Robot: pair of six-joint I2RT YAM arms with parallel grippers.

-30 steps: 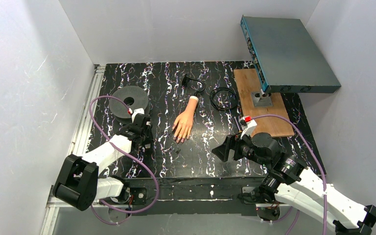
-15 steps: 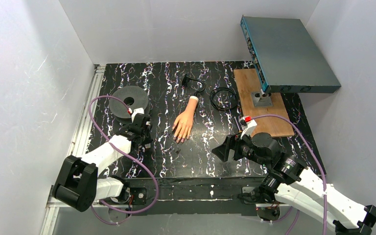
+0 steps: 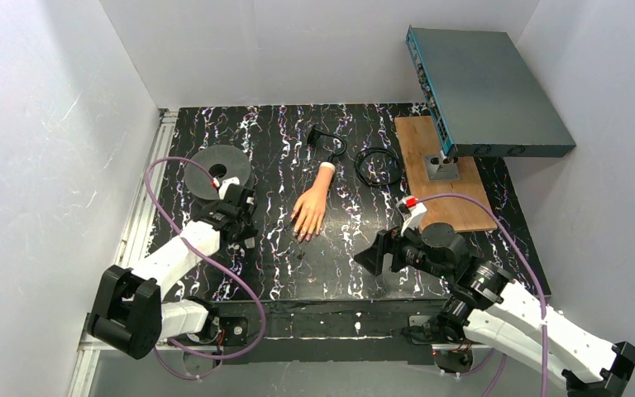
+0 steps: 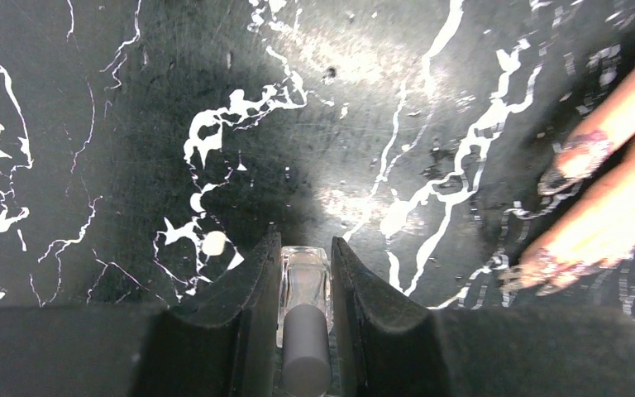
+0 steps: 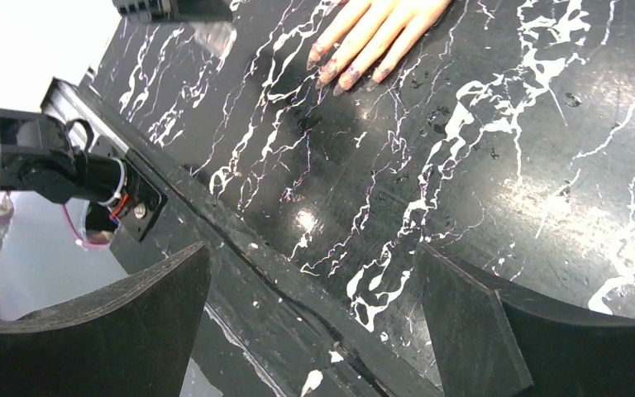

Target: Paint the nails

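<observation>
Nails (image 3: pixel 302 235) on mannequin hand (image 3: pixel 311 210), mid-surface of black marbled table (image 3: pixel 331 277), fingertips toward the near edge.
Each nail tiny, dark purplish, blurred in left wrist view; hand flesh-coloured, palm down, white wrist stub toward far edge. Left gripper (image 4: pixel 306 248) clamped on small clear bottle (image 4: pixel 304 277) with grey cap, near the fingertips on their left. Right gripper (image 5: pixel 312 252) spread wide, holding nothing, by the near edge.
</observation>
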